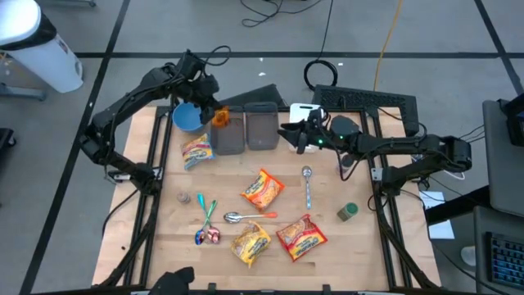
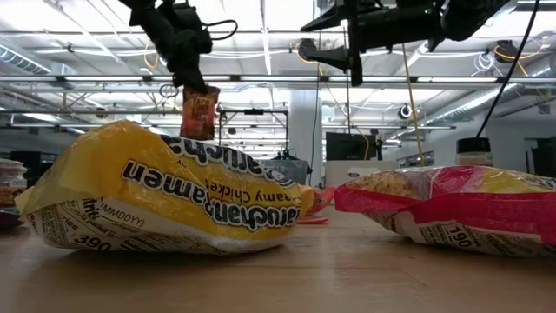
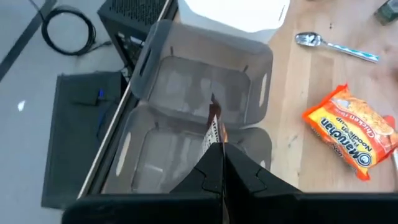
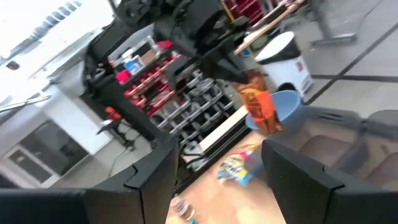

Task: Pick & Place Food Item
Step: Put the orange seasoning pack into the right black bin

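Note:
My left gripper [image 1: 211, 108] is shut on a small orange-brown food packet [image 1: 221, 118], which it holds in the air over the left of two grey bins [image 1: 229, 135]. The packet also shows in the low view [image 2: 199, 115] and edge-on in the left wrist view [image 3: 213, 121]. My right gripper [image 1: 291, 133] hovers open and empty beside the right grey bin [image 1: 262, 127]. Its fingers point toward the left arm, with a wide gap between them in the right wrist view [image 4: 217, 177]. My left gripper pinches the packet's top edge [image 2: 196, 89] between its two fingers, which come from above and point down. The packet hangs upright below the fingers, lifted clear, above the bins.
A blue bowl [image 1: 187, 116] stands left of the bins and a white container [image 1: 304, 110] to their right. Several ramen packets [image 1: 262, 190], spoons [image 1: 308, 184], a small green-lidded jar [image 1: 348, 212] and small items lie across the wooden table. A keyboard [image 1: 360, 100] lies beyond the right edge.

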Robot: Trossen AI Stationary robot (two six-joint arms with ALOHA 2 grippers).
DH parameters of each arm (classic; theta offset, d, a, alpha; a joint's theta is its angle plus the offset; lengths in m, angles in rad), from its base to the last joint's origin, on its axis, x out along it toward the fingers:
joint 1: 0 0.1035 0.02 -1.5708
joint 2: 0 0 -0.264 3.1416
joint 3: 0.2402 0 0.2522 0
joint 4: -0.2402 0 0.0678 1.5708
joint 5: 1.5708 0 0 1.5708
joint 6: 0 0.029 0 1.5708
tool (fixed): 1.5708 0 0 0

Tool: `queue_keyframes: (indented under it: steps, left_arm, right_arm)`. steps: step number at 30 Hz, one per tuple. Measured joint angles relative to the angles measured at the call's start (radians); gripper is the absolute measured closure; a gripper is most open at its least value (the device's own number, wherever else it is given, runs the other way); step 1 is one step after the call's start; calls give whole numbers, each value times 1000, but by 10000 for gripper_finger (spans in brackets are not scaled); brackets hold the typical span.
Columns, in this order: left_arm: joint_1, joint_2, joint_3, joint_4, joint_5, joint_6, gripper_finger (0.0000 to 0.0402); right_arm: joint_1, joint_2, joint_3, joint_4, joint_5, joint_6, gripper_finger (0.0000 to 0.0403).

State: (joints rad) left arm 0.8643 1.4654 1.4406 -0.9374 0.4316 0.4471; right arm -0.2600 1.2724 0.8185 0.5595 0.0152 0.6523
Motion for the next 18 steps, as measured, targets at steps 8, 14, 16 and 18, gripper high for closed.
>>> queue_keyframes:
  steps: [8, 14, 16, 18]
  left_arm:
    - [-29, 8, 0, 105, 22, 48, 401]
    - [-110, 118, 46, 94, -14, 49, 401]
    - [-128, 167, 98, 94, -14, 32, 401]
    - [-150, 216, 172, 85, -14, 21, 401]
  right_arm:
    - [-5, -1, 8, -10, 41, -3, 177]
    - [-33, -18, 81, -129, -22, -44, 177]
    - [-48, -21, 127, -215, -68, -65, 177]
    - [-64, -33, 160, -302, -107, -94, 177]
